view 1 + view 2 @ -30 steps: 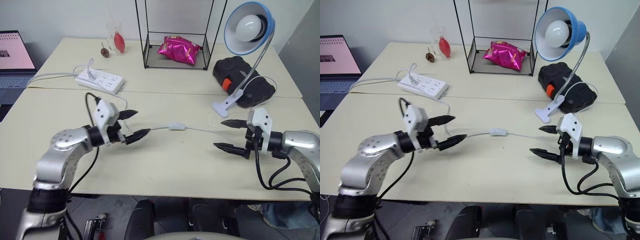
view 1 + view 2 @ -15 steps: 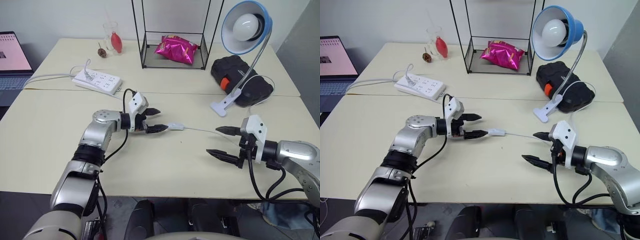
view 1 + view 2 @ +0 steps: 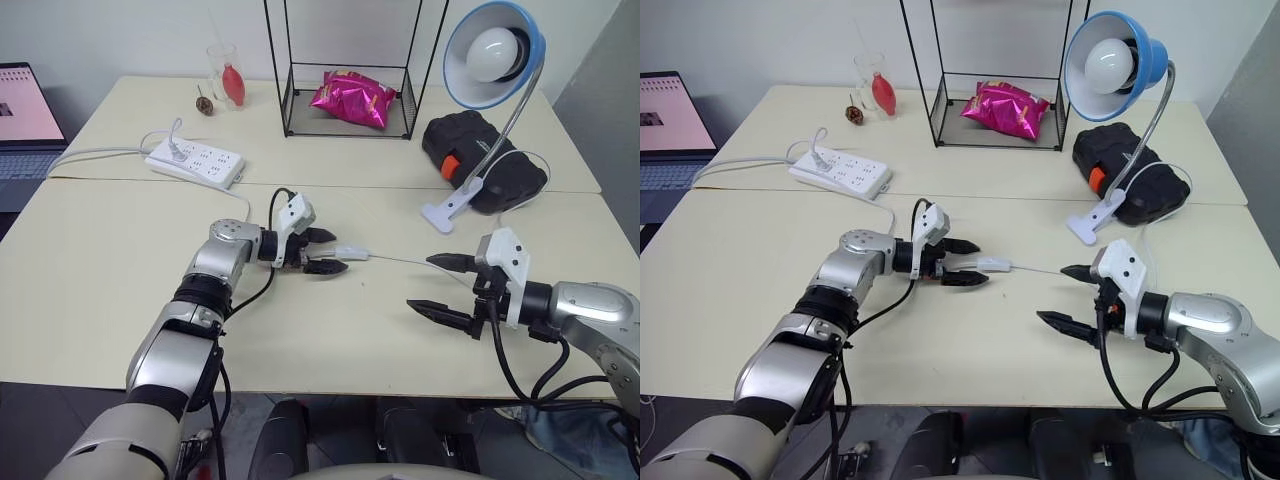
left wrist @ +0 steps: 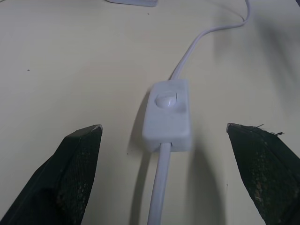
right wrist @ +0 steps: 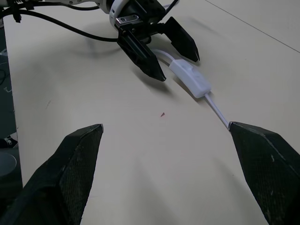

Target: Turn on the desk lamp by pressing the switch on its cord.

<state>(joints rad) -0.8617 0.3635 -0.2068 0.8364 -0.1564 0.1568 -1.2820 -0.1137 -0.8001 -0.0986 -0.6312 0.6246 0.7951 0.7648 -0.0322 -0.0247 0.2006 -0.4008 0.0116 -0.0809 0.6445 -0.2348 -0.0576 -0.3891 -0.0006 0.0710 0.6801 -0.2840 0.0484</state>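
Cream tabletop (image 3: 120, 260): small white oblong inline switch (image 4: 168, 115) lies between your left gripper (image 3: 330, 251)'s spread, empty fingers. Approach step; next, close the left fingers on the switch to grip it. Right gripper (image 3: 432, 283) open, idle.

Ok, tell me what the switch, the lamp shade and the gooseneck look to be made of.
Switch: smooth white moulded plastic, judging by its rounded edges and soft sheen. Lamp shade: glossy blue, painted metal or plastic; can't tell which. Gooseneck: silvery, probably bare flexible metal.
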